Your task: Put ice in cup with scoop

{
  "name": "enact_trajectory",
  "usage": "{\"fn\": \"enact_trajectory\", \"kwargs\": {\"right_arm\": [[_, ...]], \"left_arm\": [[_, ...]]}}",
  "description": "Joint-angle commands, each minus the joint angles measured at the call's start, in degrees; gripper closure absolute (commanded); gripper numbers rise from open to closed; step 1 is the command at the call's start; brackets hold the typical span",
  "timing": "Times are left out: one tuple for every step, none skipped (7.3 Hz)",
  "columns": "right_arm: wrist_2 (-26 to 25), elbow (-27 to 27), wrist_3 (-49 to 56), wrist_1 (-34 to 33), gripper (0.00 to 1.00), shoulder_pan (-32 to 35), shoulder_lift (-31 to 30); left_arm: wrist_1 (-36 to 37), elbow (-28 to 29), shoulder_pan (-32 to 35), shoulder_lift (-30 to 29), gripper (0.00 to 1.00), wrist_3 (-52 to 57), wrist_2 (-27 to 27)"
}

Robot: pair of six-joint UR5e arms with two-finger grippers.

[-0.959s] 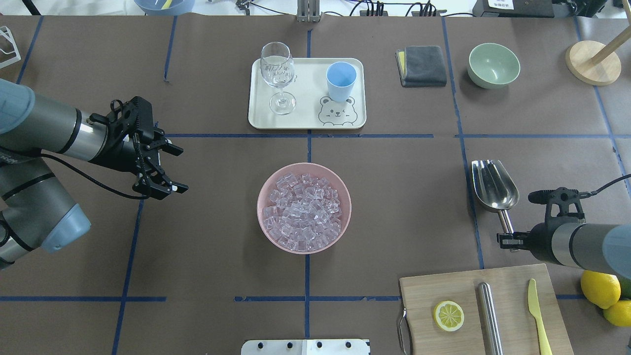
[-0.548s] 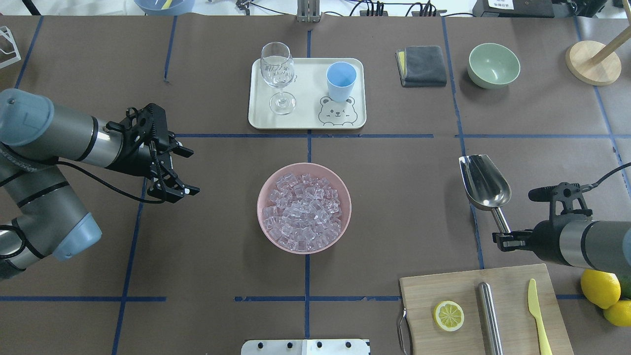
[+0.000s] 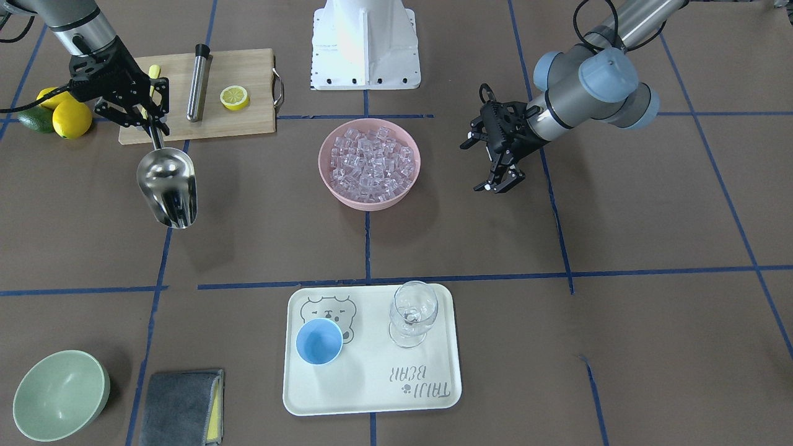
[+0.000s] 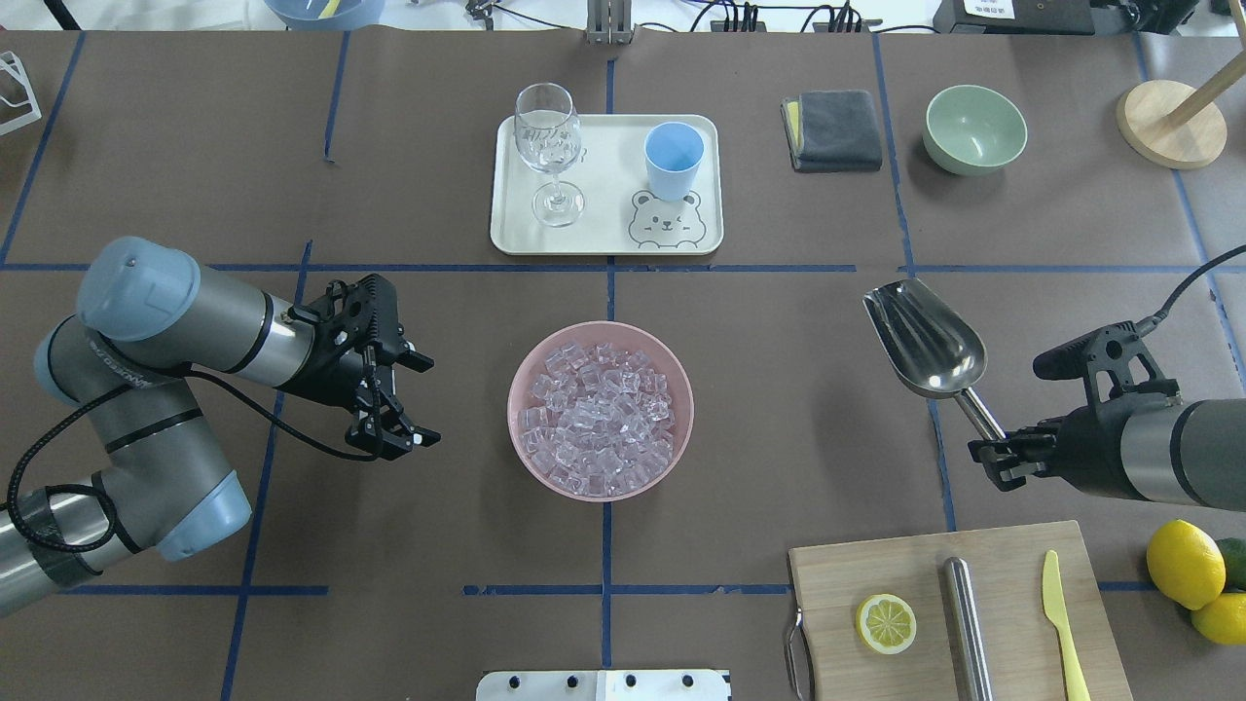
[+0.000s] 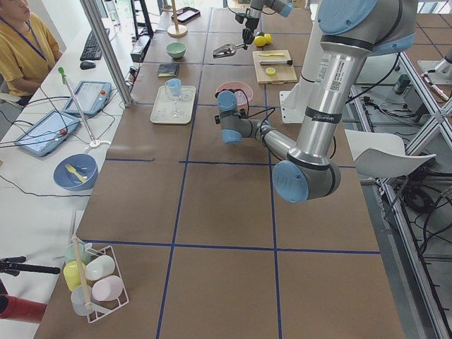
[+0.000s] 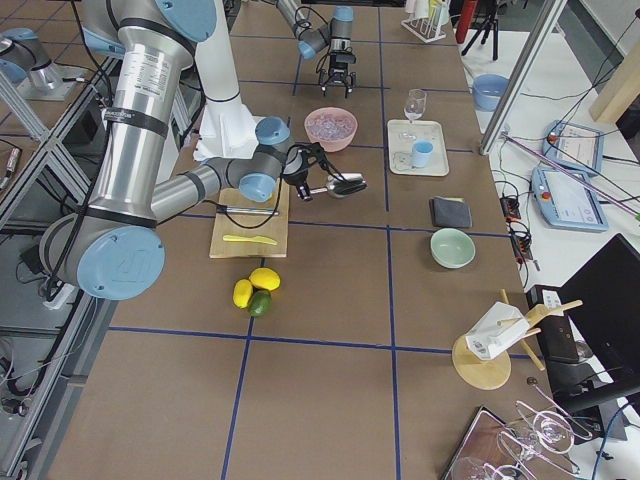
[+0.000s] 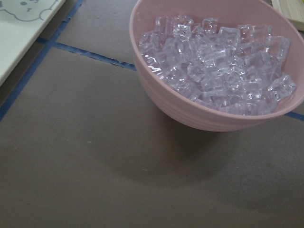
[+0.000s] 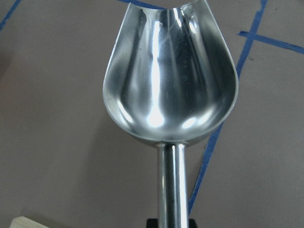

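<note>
The white tray (image 4: pixel 608 185), at 12 o'clock from the pink bowl (image 4: pixel 512 409), carried a wine glass (image 4: pixel 550 146) and the cup (image 4: pixel 673 161), which showed only its blue floor. The bowl was heaped with ice (image 4: pixel 599 419). At its 3 o'clock the right gripper (image 4: pixel 998 456) clamped the scoop (image 4: pixel 925 341) by its handle, trough pointing to 11. At 9 the left gripper (image 4: pixel 428 400) held its jaws apart.

Cream tray (image 3: pixel 372 387): one printed legend, two lines of outlined capitals with a small paw mark, in the corner diagonally opposite its bear-face drawing (image 3: pixel 328 308), beside the wine glass (image 3: pixel 413 313), apparently reading "TAIJI BEAR"; nothing else legible.
</note>
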State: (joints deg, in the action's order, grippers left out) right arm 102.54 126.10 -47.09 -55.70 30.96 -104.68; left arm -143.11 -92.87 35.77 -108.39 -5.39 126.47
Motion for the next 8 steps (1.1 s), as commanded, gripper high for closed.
{"fn": "enact_trajectory", "kwargs": {"right_arm": [[3.5, 1.1, 10.6, -8.6, 1.0, 1.5, 7.7], [3.5, 3.1, 10.8, -14.5, 1.0, 0.3, 11.0], [4.2, 3.9, 10.8, -21.2, 1.0, 0.2, 16.8], [6.1, 4.8, 10.9, -30.8, 1.0, 0.1, 24.3], [6.8, 4.9, 10.7, -39.1, 1.0, -0.8, 32.6], [7.1, 4.8, 10.8, -46.3, 1.0, -0.9, 38.1], [7.0, 4.8, 10.8, -51.9, 1.0, -1.4, 42.1], [7.1, 4.9, 10.7, -52.4, 1.0, -1.8, 43.4]], "left_arm": [[0.3, 3.5, -1.1, -3.5, 0.0, -0.1, -0.4], [0.3, 3.7, -1.1, -3.7, 0.0, -0.1, -0.5], [0.3, 3.9, -1.3, -3.9, 0.0, -0.1, -0.5], [0.3, 4.5, -1.4, -4.5, 0.0, -0.1, -1.2], [0.3, 4.8, -1.9, -5.0, 0.0, -0.1, -2.9], [0.2, 4.8, -2.0, -5.0, 0.0, -0.1, -3.0], [0.3, 4.8, -2.0, -5.0, 0.0, -0.1, -3.0], [0.2, 5.1, -2.0, -4.9, 0.0, -0.1, -3.0]]}}
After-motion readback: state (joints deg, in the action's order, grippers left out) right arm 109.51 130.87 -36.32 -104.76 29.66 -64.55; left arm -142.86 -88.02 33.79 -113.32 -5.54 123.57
